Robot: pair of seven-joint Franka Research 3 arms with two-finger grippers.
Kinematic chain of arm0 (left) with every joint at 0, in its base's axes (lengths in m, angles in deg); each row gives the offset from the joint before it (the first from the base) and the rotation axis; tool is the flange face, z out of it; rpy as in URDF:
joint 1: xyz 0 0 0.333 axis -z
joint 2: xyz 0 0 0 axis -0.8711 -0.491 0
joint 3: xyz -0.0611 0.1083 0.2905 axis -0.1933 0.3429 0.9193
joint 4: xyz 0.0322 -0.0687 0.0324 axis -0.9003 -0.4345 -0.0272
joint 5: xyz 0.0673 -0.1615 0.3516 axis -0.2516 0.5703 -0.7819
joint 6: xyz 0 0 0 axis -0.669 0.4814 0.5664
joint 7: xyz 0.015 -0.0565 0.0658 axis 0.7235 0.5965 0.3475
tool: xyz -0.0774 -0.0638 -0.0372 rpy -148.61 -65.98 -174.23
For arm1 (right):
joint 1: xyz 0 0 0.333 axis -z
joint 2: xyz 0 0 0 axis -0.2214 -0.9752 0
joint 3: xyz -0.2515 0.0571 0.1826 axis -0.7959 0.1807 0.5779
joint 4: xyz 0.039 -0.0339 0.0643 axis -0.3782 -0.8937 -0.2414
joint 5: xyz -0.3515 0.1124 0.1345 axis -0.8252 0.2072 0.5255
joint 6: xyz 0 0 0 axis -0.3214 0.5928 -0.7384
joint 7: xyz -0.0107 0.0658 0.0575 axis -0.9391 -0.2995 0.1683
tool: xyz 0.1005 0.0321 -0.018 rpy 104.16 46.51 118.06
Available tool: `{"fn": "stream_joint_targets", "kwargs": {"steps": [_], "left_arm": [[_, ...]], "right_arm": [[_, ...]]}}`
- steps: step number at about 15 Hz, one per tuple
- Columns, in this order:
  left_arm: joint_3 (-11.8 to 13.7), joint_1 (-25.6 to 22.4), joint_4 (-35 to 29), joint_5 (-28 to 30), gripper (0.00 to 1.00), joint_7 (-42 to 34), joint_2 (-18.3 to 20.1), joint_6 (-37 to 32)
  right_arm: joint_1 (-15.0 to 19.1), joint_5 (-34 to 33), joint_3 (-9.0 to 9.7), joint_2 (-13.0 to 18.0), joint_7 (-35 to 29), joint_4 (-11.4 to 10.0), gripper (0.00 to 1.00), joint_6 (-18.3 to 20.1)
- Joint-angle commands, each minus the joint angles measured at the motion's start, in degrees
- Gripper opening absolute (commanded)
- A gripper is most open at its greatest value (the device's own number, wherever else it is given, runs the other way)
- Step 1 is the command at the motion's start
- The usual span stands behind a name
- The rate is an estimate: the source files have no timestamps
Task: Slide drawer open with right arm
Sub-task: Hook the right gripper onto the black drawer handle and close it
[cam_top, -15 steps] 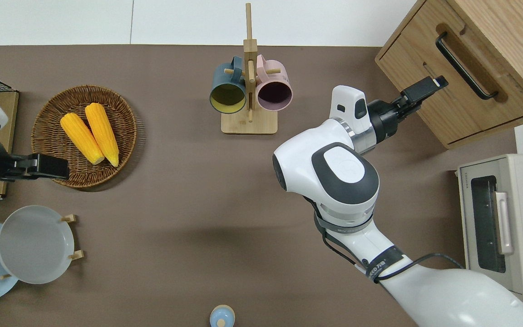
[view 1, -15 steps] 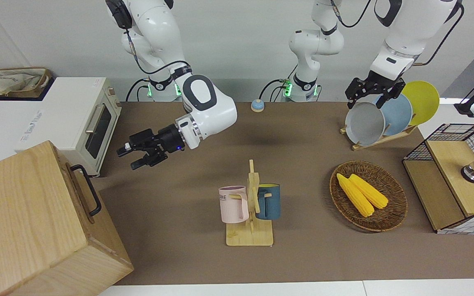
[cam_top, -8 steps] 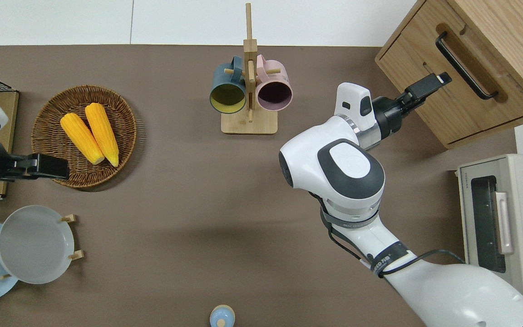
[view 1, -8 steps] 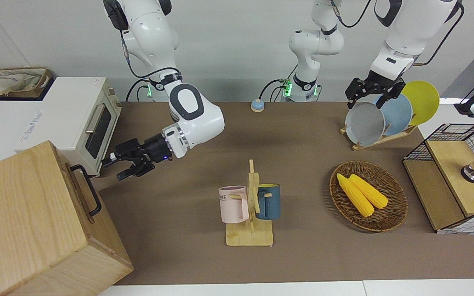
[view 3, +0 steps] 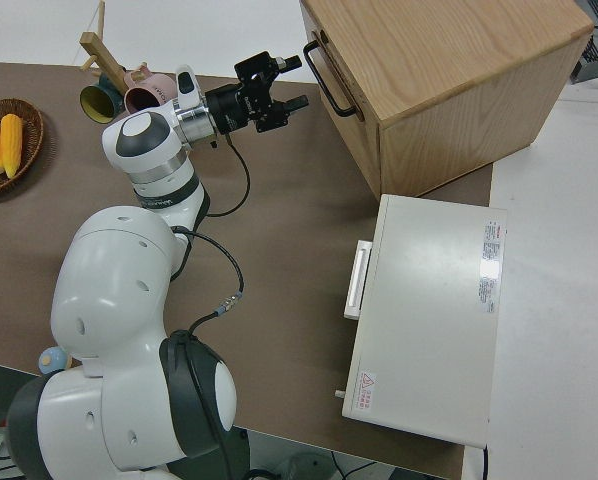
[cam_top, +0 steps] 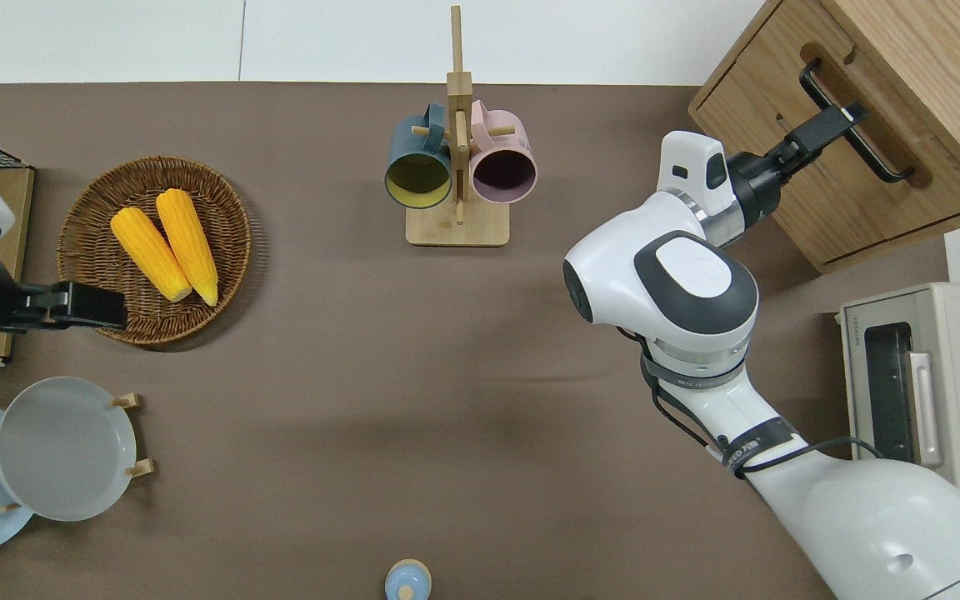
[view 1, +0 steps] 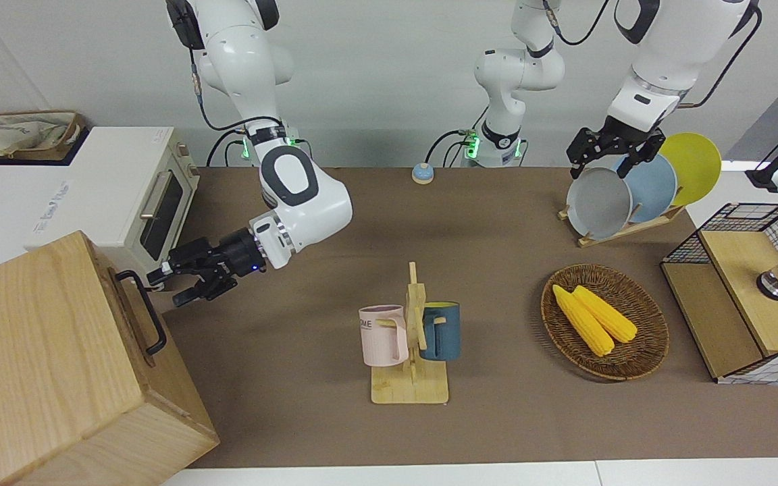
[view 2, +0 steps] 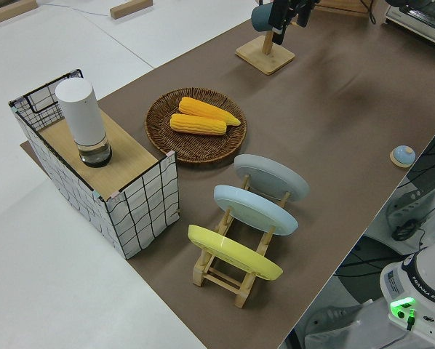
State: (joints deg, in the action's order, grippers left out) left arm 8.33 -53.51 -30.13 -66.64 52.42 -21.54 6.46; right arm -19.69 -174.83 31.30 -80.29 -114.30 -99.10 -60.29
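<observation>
- Light wood drawer (cam_top: pixel 842 158), wide and shallow, w/ black bar handle (cam_top: pixel 855 125); sits in the pale wooden cabinet (view 1: pixel 44 364), upper right of overhead frame, lower left of front frame, at the right arm's end of the worktop (cam_top: pixel 363 350).
- Drawer front looks flush w/ cabinet face, only a thin dark seam round it; looks closed.
- Handle is a slim black rod w/ bent ends, in front of a long recess in the drawer front.
- Right arm (cam_top: pixel 680 292) reaches across to the cabinet; blue light at wrist in front view.
- Right claw (cam_top: pixel 832 127) right at the handle, fingers spread, one above and one below in front view (view 1: pixel 166 287); overhead shows the tip overlapping the bar. Contact w/ bar: can't tell.
- Right side view: claw (view 3: pixel 291 82) just beside the handle, small gap visible there.
- Left arm parked; left claw (view 1: pixel 610 156) fingers spread.
- Cabinet cut off by frame edges in overhead and front views; drawer interior not visible.
- White toaster oven (cam_top: pixel 922 400) beside cabinet, nearer to the robots, partly cut off at right edge of overhead frame.
- Lower part of drawer front partly covered by the claw and wrist in overhead view.
</observation>
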Motion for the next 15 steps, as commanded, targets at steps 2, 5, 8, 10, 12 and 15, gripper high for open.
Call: {"fn": "stream_joint_targets", "kwargs": {"steps": [2, 5, 8, 10, 12, 15], "left_arm": [[0.21, 0.21, 0.12, -0.73, 1.00, -0.08, 0.48, -0.82], [0.12, 0.21, 0.21, -0.73, 1.00, -0.08, 0.48, -0.82], [0.12, 0.21, 0.12, -0.73, 1.00, -0.08, 0.48, -0.82], [0.21, 0.21, 0.12, -0.73, 1.00, -0.08, 0.48, -0.82], [0.12, 0.21, 0.12, -0.73, 1.00, -0.08, 0.48, -0.82], [0.21, 0.21, 0.21, -0.73, 1.00, -0.08, 0.48, -0.82]], "right_arm": [[0.92, -3.64, -1.26, -1.13, -2.79, 0.33, 0.956, -3.06], [1.01, -4.44, -3.11, -1.22, -4.37, 0.33, 0.931, -5.36], [1.01, -4.44, -3.29, -1.22, -4.46, 0.33, 0.896, -5.36], [1.01, -4.36, -3.29, -1.22, -4.46, 0.33, 0.781, -5.62], [0.92, -4.18, -3.20, -1.22, -4.72, 0.33, 0.622, -5.45], [0.92, -4.00, -3.20, -1.22, -5.51, 0.33, 0.448, -5.45]]}}
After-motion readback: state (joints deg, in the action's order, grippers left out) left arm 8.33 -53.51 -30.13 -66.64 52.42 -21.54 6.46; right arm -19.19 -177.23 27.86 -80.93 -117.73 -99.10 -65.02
